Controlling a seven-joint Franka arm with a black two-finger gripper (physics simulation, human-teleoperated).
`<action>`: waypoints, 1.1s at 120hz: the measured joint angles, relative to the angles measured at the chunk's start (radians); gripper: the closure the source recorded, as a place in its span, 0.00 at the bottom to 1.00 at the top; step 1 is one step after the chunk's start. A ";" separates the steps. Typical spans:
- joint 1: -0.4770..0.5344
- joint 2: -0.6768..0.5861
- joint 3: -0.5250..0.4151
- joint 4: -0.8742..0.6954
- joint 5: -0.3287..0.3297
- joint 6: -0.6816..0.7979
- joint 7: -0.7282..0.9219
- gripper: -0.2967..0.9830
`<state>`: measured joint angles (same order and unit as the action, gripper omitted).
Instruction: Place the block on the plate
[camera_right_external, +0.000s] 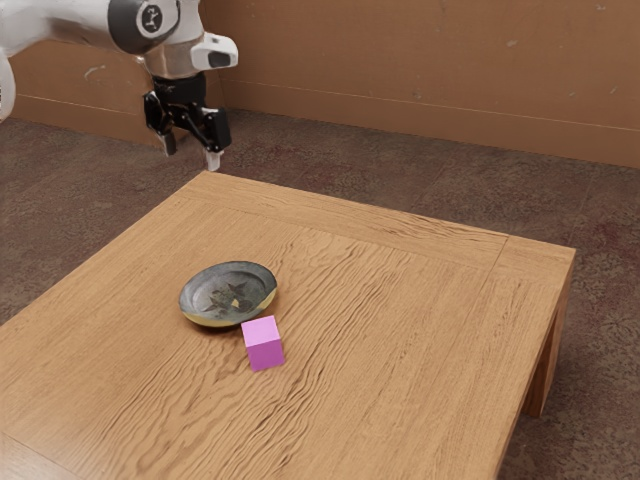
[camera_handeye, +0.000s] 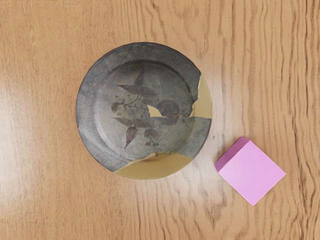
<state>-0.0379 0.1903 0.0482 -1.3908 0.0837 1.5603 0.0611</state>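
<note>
Found the pink block (camera_right_external: 264, 345) flat on the table (camera_right_external: 400, 320), just beside the plate (camera_right_external: 226, 292) and apart from it. Noted the plate closer than the block to the table's far corner toward the exterior view's left. Observed the gripper (camera_right_external: 191, 157) raised, by that same corner in the exterior view, with fingers (camera_right_external: 213, 160) spread apart, gripping nothing.

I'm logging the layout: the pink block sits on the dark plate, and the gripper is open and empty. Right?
Not quite. The wrist view shows the pink block on the table beside the dark plate, with a gap between them. The gripper is indeed open and empty.
</note>
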 joint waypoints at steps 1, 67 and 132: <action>-0.004 -0.001 0.002 -0.004 0.000 0.003 0.000 0.23; -0.087 0.270 0.049 -0.106 -0.136 0.275 -0.260 0.23; -0.167 0.065 0.081 -0.602 -0.198 0.560 -0.808 0.23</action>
<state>-0.2045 0.2549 0.1291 -1.9930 -0.1140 2.1207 -0.7471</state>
